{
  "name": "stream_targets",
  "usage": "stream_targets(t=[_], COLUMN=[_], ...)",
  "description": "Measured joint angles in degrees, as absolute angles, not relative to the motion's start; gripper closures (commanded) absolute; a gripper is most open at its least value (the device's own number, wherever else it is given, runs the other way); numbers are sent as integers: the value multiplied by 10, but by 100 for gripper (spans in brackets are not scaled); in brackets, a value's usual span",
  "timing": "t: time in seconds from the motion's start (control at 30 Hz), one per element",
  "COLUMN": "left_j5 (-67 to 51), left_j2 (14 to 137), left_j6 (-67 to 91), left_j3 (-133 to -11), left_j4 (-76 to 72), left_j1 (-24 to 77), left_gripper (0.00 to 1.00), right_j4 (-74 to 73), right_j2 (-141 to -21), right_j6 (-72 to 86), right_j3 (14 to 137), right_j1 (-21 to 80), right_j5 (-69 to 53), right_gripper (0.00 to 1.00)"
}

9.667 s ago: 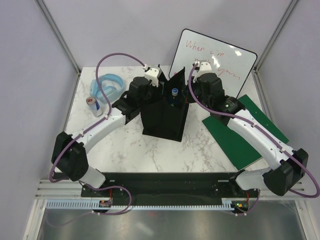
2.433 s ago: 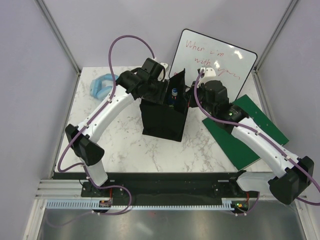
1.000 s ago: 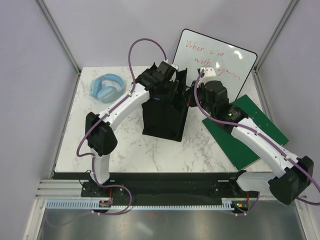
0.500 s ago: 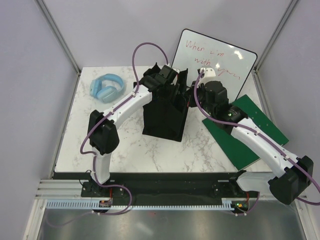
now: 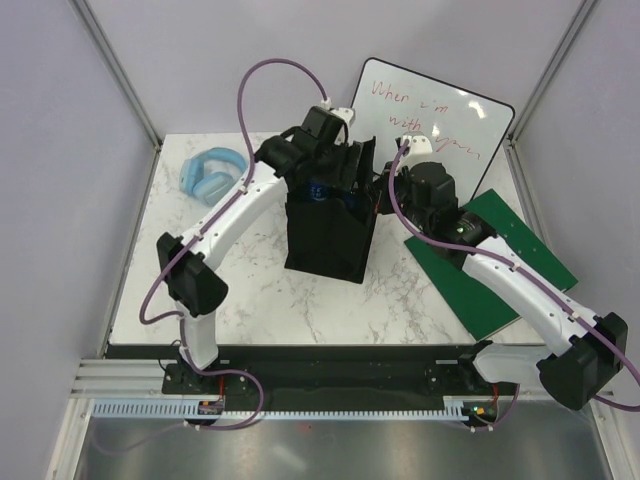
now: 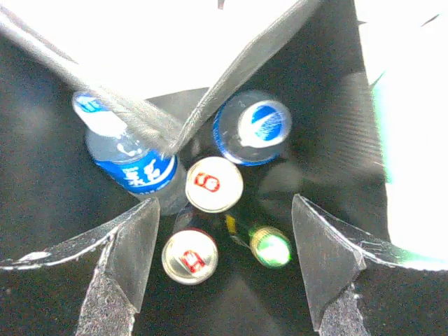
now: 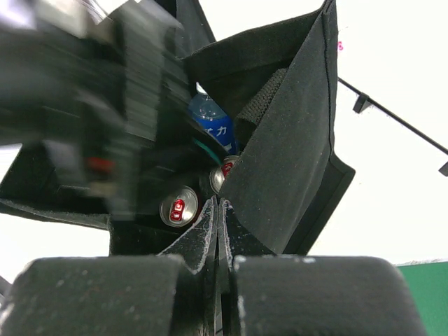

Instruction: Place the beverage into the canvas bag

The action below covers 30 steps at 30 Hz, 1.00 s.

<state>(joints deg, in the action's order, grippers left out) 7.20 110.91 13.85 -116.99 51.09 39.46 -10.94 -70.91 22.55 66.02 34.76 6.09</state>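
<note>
blue headphones (image 5: 212, 172), whiteboard (image 5: 450, 105) w/ writing, green board (image 5: 462, 296)

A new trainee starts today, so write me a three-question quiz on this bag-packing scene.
1. True or false: the left jaws hang shut above the canvas bag.
2. How many silver-topped cans sit inside it?
3. The right jaws pinch: A) a can, B) the bag's fabric edge, C) nothing.

Key: 1 false, they stand open and empty; 2 two; 3 B.
</note>
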Motion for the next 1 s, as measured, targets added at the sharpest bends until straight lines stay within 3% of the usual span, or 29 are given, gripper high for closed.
stream_targets(t=[0.23,0.33,0.43,0.5,0.53,0.57,1.0], left_j5=[55,54,54,52,48,44,55], left_j2=[1026,997,969,942,924,905,551], left_j6=[138,139,139,139,141,142,152], left_j3=[-1210,-1211,-1208,-1190,-1173,-1154,-802], left_j4=[510,510,508,503,500,495,367], left_j1=[395,395,395,395,395,395,395], left_gripper=[17,16,9,4,0,0,0], right_j4=[-110,-111,-115,-123,-131,-138,-223], right_j2=[-709,-709,-708,-707,-706,-706,-586], right_j6=[225,227,227,227,227,228,237], right_j3=[660,660,661,663,667,671,707], right_j1=[348,348,348,348,348,348,348], right_j5=[63,64,65,65,65,65,85], right_gripper=[95,82,58,31,11,2,2])
